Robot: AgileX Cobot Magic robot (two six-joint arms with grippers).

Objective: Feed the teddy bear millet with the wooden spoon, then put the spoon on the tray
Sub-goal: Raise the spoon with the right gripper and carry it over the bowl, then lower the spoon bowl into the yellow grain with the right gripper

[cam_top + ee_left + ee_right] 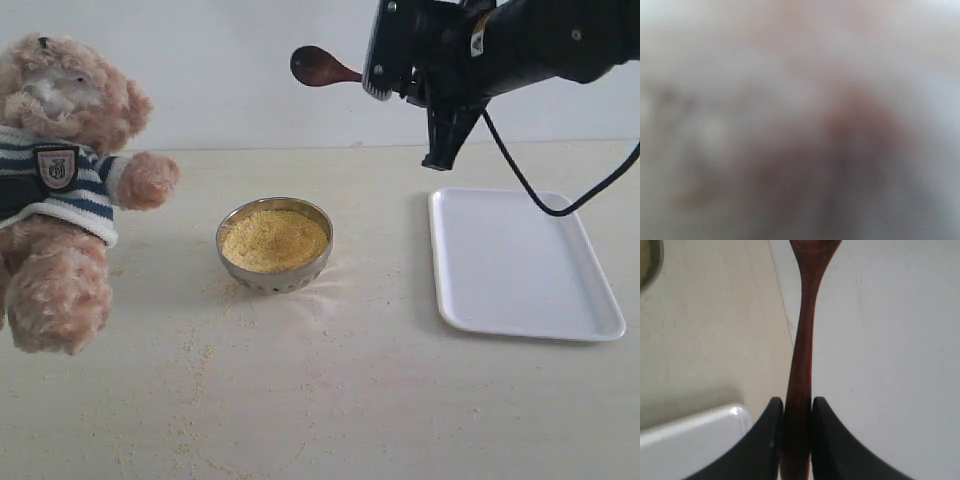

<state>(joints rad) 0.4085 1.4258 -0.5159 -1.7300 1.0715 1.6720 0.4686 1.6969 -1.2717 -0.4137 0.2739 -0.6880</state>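
Note:
The wooden spoon (318, 67) hangs level in the air above the table, its small bowl pointing left toward the teddy bear (62, 190). My right gripper (385, 75) is shut on its handle, up over the tray's far left corner. In the right wrist view the black fingers (765, 430) clamp the reddish handle (802, 340), with the right gripper (797, 402) closed tight around it. The millet (273, 240) fills the steel bowl (290, 278) at mid-table. The white tray (520, 265) lies at the right with nothing on it. The left wrist view is one blur, so my left gripper cannot be made out.
Stray millet grains (200, 370) lie scattered over the table in front of the bowl. A black cable (540, 205) droops from the right arm over the tray. One tray corner (690, 435) and the bowl's rim (650, 260) show in the right wrist view.

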